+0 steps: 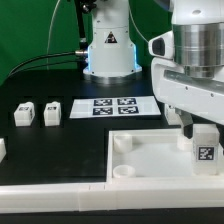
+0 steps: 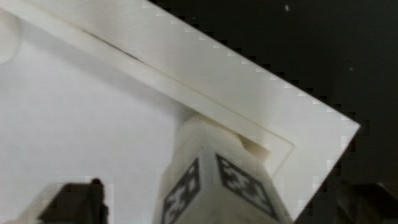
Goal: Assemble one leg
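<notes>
One leg [image 1: 204, 150], a small white block with a marker tag, stands upright in the corner of the large white tabletop [image 1: 150, 158] towards the exterior view's right. My gripper [image 1: 203, 132] is over it, with a dark finger [image 1: 188, 127] beside its upper part. In the wrist view the leg [image 2: 222, 185] rises between the fingers [image 2: 71, 205], and a gap shows between finger and leg. The gripper [image 2: 217, 210] is open around the leg. Two more legs [image 1: 24, 114] [image 1: 51, 112] lie on the black table at the exterior view's left.
The marker board [image 1: 112, 107] lies behind the tabletop. The robot base [image 1: 108, 50] stands at the back. A white bar [image 1: 50, 200] runs along the front. Another white part [image 1: 2, 150] shows at the left edge. Round sockets [image 1: 122, 143] sit in the tabletop's left corners.
</notes>
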Tool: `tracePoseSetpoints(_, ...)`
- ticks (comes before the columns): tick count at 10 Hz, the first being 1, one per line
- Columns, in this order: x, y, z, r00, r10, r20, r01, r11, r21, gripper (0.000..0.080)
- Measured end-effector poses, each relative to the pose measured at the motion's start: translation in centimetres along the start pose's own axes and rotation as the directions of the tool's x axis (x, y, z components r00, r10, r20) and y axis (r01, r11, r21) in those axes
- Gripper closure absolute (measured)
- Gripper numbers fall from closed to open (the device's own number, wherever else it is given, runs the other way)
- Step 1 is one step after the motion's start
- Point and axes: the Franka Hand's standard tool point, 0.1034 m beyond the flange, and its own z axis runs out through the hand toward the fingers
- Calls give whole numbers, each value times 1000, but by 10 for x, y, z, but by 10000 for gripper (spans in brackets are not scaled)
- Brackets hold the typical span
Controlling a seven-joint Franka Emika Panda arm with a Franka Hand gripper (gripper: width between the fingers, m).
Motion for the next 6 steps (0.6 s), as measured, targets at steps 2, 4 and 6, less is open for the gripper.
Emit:
tracePoseSetpoints(2, 5, 4, 1, 983, -182, -1, 182, 983, -4, 150)
tracePoseSetpoints(4, 5, 4, 0, 920, -392, 9, 392, 920, -23, 150)
tracePoseSetpoints(6, 4, 1, -5, 820, -571, 20, 572, 820, -33, 150)
